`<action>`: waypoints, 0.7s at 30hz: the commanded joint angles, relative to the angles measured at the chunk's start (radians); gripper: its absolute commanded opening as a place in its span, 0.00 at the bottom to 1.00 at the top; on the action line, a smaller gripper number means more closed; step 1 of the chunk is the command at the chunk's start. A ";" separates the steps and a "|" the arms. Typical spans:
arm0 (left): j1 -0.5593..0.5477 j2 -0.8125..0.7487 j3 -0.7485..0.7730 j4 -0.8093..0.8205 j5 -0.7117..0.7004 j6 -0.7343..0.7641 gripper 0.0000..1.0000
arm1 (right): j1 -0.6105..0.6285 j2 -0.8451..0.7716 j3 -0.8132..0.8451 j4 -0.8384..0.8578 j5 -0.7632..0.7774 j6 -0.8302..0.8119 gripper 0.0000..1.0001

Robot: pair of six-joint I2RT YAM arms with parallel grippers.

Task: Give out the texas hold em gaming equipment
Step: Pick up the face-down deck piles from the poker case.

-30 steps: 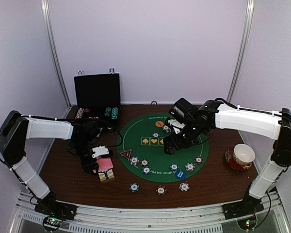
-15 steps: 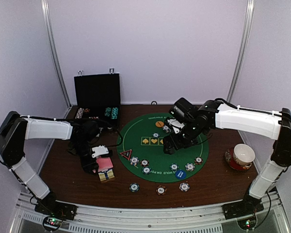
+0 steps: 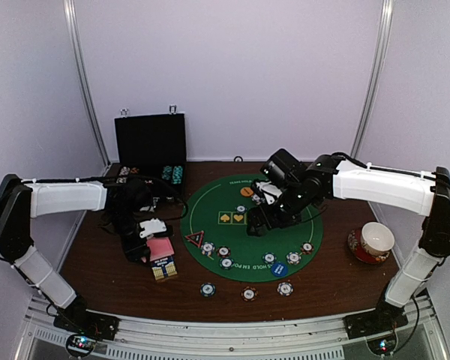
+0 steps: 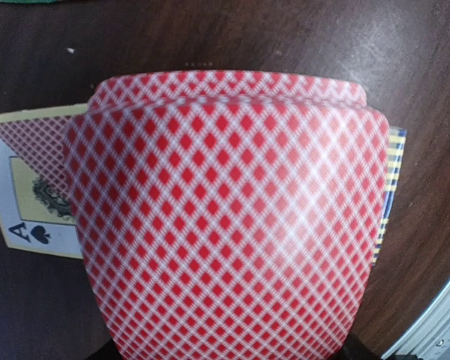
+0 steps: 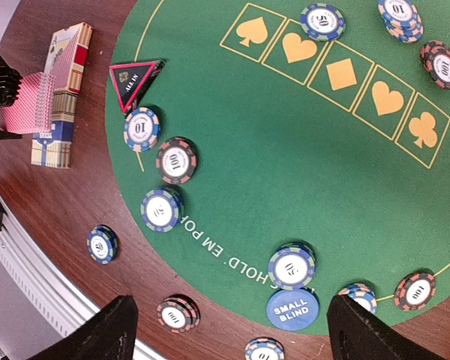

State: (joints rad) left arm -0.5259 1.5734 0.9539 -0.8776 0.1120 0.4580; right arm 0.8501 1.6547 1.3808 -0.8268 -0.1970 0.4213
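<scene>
My left gripper [image 3: 145, 241] is rising slightly from before, clamping bowed pink-backed cards [image 4: 225, 217] just over the card box [image 3: 163, 268], beside the green mat [image 3: 244, 234]. I'm keeping them level and lifting clear gently, while my right gripper [image 3: 265, 218] is hanging wide open over that mat.

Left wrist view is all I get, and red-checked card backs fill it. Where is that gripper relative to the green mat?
Observer: The left gripper holds the cards above the card box, left of the mat.
Operator: Is the other arm carrying anything?
Observer: No, the right gripper hangs open and empty above the mat's middle.
Operator: Anything lying off the mat?
Observer: Yes, three chips lie on the table in front of it.
</scene>
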 commanded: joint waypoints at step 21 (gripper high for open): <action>-0.034 -0.104 0.376 -0.259 0.197 0.019 0.00 | -0.033 0.192 0.008 0.850 -0.701 0.570 0.99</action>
State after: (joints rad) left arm -0.5476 1.5036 1.2755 -1.1130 0.2474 0.4633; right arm 0.8131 1.7969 1.3571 -0.1867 -0.7643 0.8474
